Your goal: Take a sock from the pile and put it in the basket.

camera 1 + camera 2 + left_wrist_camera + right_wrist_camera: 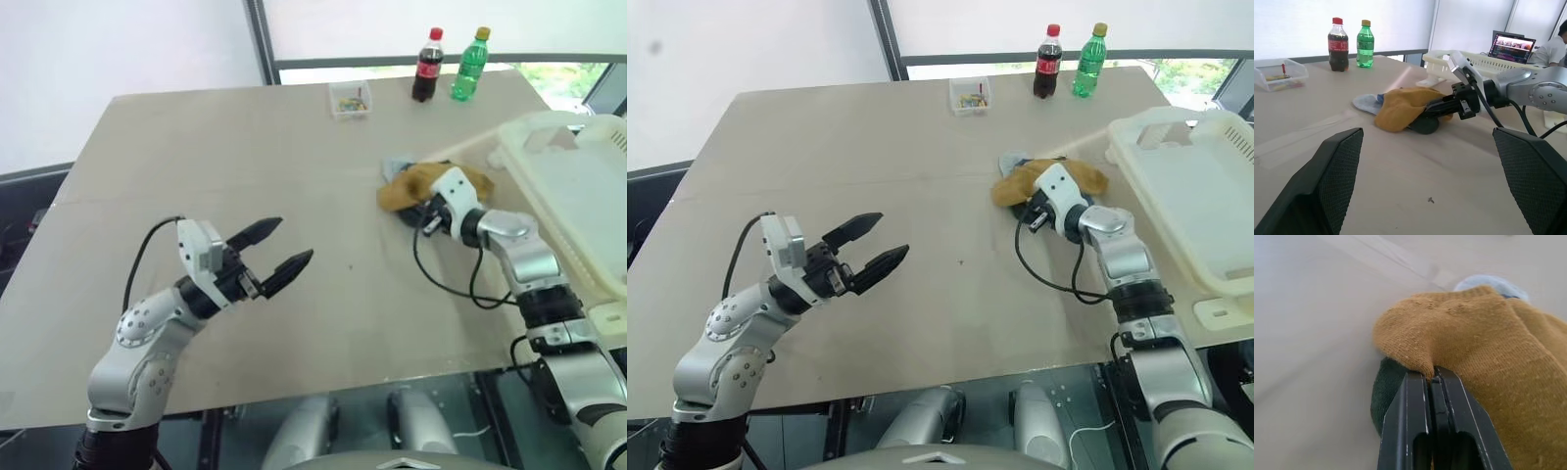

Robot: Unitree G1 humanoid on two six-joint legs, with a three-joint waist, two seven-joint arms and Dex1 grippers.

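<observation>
**A:** Where is the sock, and what has hold of it?

**B:** The pile (pixel 1048 178) lies on the far right part of a beige table (pixel 245 166), just beside the far left corner of the basket (pixel 1205 196). The right gripper (pixel 1431 378) has its two black fingers pressed together on a fold of the mustard sock (pixel 1484 347), pinching a small ridge of fabric at the sock's edge. The left gripper (pixel 276 254) hovers over the near left of the table, fingers spread wide, holding nothing.

**A:** How does the sock look?

**B:** Mustard yellow, with a fine knitted, slightly fuzzy surface. It drapes over a dark green sock (pixel 1386 391) lying under it, and a pale blue sock (pixel 1365 103) pokes out from the pile's far side.

**A:** How will it handle?

**B:** Judging by the way it slumps and creases, it is light, soft and limp, not fragile. It should dangle when raised. The knit looks grippy, so slipping seems unlikely, but the pinch covers little cloth, and the dark green sock beneath may cling and ride along.

**A:** Where is the best hold?

**B:** Probably a thicker gather of fabric near the cuff or a doubled fold, clear of its neighbours.

**A:** Anything else on the table?

**B:** Two drink bottles (pixel 449 65) and a small clear box (pixel 350 99) stand at the far edge, well apart from the pile.
</observation>
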